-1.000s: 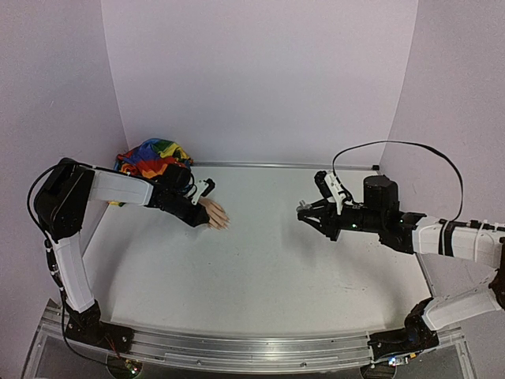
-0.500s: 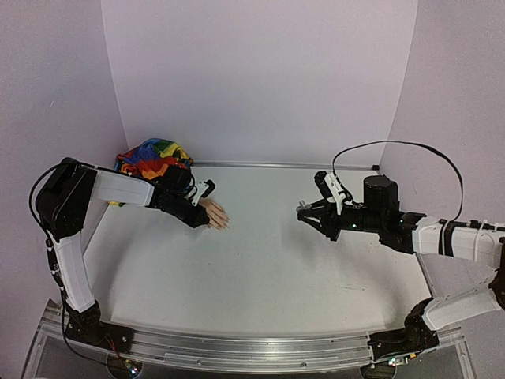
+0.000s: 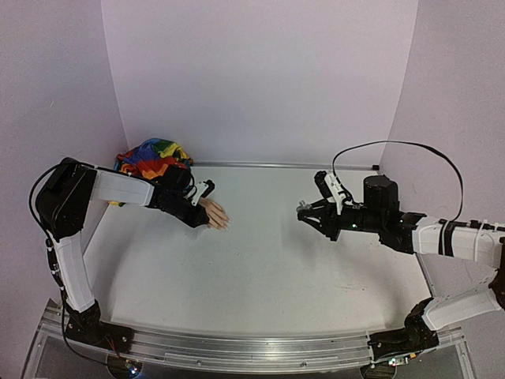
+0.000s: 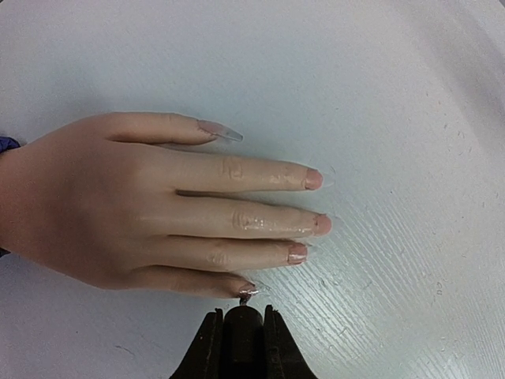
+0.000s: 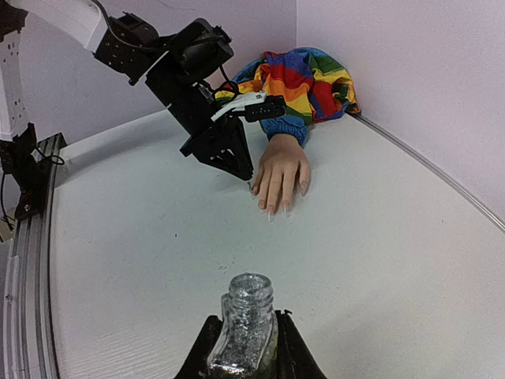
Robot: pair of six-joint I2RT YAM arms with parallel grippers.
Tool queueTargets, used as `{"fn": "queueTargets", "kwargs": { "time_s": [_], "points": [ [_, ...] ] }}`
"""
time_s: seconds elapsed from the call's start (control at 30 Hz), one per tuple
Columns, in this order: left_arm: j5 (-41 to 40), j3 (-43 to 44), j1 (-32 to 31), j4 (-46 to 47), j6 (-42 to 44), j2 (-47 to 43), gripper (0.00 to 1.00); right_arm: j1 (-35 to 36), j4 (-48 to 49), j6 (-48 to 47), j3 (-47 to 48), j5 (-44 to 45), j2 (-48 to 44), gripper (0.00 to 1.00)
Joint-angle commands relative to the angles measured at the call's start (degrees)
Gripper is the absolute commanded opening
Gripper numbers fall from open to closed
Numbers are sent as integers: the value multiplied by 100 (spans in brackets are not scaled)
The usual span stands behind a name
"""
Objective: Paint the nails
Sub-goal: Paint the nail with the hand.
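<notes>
1. Almost nothing has moved over the last second: both arms sit where they were, with the left hand (image 3: pixel 203 212) poised over the fake hand (image 3: pixel 217 215).
2. Its fingers are clamped on a dark brush (image 4: pixel 242 332), whose tip touches the little-finger nail.
3. Palm down on the surface (image 3: pixel 260 268), the fake hand has its nails (image 4: pixel 313 178) pointing toward the middle and its rainbow sleeve (image 3: pixel 154 156) bunched in the far left corner.
4. Well apart to the right, the right hand (image 3: pixel 304 213) grips the open glitter bottle (image 5: pixel 246 328).
5. Such stillness suggests a slow, careful stroke on that one nail; whether the other nails are coated I cannot tell.
</notes>
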Motion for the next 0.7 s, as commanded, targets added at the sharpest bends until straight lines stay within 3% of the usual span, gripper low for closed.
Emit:
{"fn": "queueTargets", "kwargs": {
  "time_s": [0.0,0.67],
  "points": [
    [79,203,27,234,132,29,0,12,225,-18,115,-178,-5,0],
    [259,227,19,215,202,64,0,13,225,-5,102,-192,2,0]
  ]
}}
